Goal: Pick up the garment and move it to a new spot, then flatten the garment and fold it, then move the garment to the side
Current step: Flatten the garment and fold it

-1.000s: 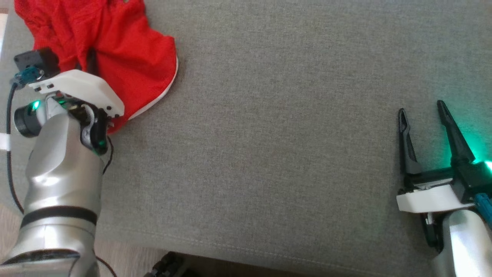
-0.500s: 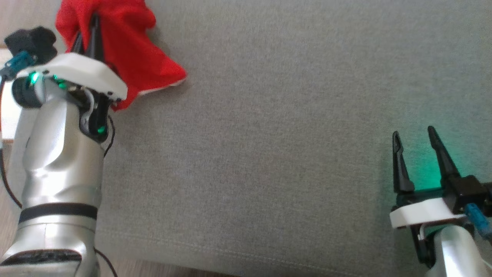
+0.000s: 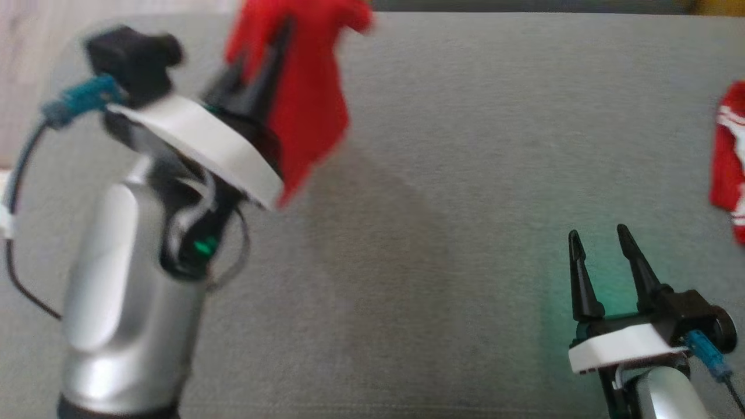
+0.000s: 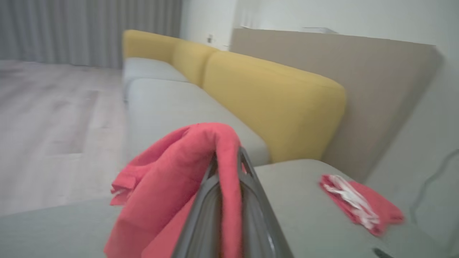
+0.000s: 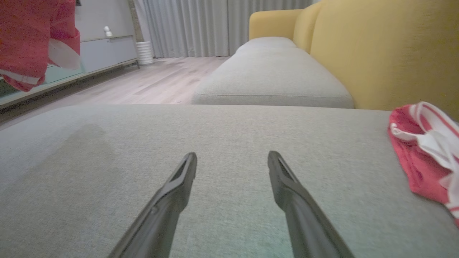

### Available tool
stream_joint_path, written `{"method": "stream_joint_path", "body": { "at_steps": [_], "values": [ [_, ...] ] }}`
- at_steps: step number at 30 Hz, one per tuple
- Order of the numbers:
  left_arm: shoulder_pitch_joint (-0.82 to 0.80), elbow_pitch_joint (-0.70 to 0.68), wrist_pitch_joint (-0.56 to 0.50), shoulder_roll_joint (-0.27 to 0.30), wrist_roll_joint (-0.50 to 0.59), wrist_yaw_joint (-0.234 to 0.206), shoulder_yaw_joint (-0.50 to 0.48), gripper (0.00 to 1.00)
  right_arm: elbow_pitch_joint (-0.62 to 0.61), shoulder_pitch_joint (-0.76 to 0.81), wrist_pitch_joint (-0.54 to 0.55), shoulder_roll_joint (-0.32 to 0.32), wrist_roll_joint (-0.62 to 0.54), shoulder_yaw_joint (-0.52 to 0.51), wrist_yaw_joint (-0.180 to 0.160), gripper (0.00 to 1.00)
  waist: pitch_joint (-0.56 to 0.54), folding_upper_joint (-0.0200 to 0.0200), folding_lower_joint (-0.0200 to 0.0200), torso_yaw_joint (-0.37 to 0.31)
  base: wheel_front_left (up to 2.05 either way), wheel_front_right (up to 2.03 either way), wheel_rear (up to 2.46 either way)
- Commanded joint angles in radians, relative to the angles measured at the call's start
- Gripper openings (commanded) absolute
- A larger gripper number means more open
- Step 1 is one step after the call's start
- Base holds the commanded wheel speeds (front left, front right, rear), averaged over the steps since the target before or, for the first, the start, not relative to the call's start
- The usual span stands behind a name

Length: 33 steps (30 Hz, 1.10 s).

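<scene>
The left jaws are pinched narrow on the red garment [image 3: 311, 87]. Its cloth is caught between the two dark fingers [image 3: 265, 75] near their tips and hangs down from there. The garment is up in the air over the far left part of the grey cushion [image 3: 465, 174], clear of the surface, with a soft shadow [image 3: 372, 227] on the cushion below it. The head view is smeared around this arm, so the bite is unclear there. The left wrist view shows it better: a fold of the garment [image 4: 168, 172] runs over and down between the fingers [image 4: 200, 215], with the bulk bunched to their left.

The right jaws stand wide with nothing between them, their fingers [image 3: 579, 273] low over the near right of the cushion, well apart from the garment. In the right wrist view these fingers [image 5: 168, 200] spread over bare cushion [image 5: 229, 129], and the garment [image 5: 28, 39] hangs at the top left, showing a white edge.

A striped red cloth [image 3: 727, 169] lies at the cushion's right edge. The wrist views show its white bands more clearly [image 5: 419, 161], and they also show a yellow backrest [image 4: 272, 104], grey curtain [image 5: 200, 25] and wooden floor [image 4: 46, 118].
</scene>
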<state>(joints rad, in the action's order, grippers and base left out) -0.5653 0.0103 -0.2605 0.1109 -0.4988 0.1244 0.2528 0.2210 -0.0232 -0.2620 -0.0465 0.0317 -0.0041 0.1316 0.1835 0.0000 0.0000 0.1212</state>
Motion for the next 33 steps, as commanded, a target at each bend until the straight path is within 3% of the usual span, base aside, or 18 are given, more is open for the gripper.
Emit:
{"method": "stream_joint_path", "body": {
  "at_steps": [1,8,11,15,20,24,25,26,27,28,33],
  "values": [
    [-0.009,-0.074,-0.030,0.016,-0.027,0.006,-0.010,0.00,-0.029,-0.003,0.000,-0.004,0.009,0.030,-0.001,1.00,-0.028,0.0000,0.0000,-0.061,0.00,0.00,0.00],
    [0.108,-0.199,-0.176,-0.037,-0.258,0.005,0.121,0.00,-0.043,-0.016,0.000,-0.004,0.047,0.054,-0.001,1.00,-0.015,0.0000,0.0000,-0.199,0.00,0.00,0.00],
    [0.146,-0.166,-0.195,-0.053,-0.378,-0.014,0.153,0.00,-0.046,-0.022,0.000,-0.004,0.063,0.062,-0.001,1.00,-0.004,0.0000,0.0000,-0.258,0.00,0.00,0.00],
    [0.159,-0.036,-0.185,-0.059,-0.540,-0.070,0.148,0.00,-0.045,-0.025,0.000,-0.004,0.080,0.072,-0.001,1.00,0.007,0.0000,0.0000,-0.324,0.00,0.00,0.00],
    [0.083,0.211,-0.034,-0.047,-0.469,-0.128,0.091,0.00,-0.042,-0.020,0.000,-0.004,0.094,0.071,-0.001,1.00,0.015,0.0000,0.0000,-0.375,0.00,0.00,0.00],
    [0.029,0.396,0.096,-0.023,-0.400,-0.143,0.050,0.00,-0.040,-0.012,0.000,-0.004,0.095,0.066,-0.001,1.00,0.015,0.0000,0.0000,-0.384,0.00,0.00,0.00],
    [0.020,0.435,0.128,-0.015,-0.380,-0.145,0.048,0.07,-0.041,-0.010,0.000,-0.004,0.095,0.063,-0.001,1.00,0.014,0.0000,0.0000,-0.383,0.00,0.00,0.00],
    [0.012,0.472,0.156,-0.008,-0.361,-0.146,0.048,0.35,-0.040,-0.008,0.000,-0.004,0.095,0.059,-0.001,1.00,0.013,0.0000,0.0000,-0.379,0.00,0.00,0.00],
    [0.005,0.505,0.183,0.000,-0.338,-0.144,0.055,0.71,-0.038,-0.006,0.000,-0.004,0.094,0.056,-0.001,1.00,0.012,0.0000,0.0000,-0.374,0.00,0.00,0.00],
    [0.000,0.536,0.207,0.008,-0.313,-0.140,0.067,1.00,-0.037,-0.006,0.000,-0.004,0.093,0.056,-0.001,1.00,0.010,0.0000,0.0000,-0.368,0.00,0.00,0.00],
    [-0.001,0.615,0.348,0.011,-0.249,-0.109,0.093,1.00,-0.036,-0.008,0.000,-0.004,0.083,0.058,-0.001,1.00,-0.005,0.0000,0.0000,-0.334,0.00,0.00,0.00]
  ]
}}
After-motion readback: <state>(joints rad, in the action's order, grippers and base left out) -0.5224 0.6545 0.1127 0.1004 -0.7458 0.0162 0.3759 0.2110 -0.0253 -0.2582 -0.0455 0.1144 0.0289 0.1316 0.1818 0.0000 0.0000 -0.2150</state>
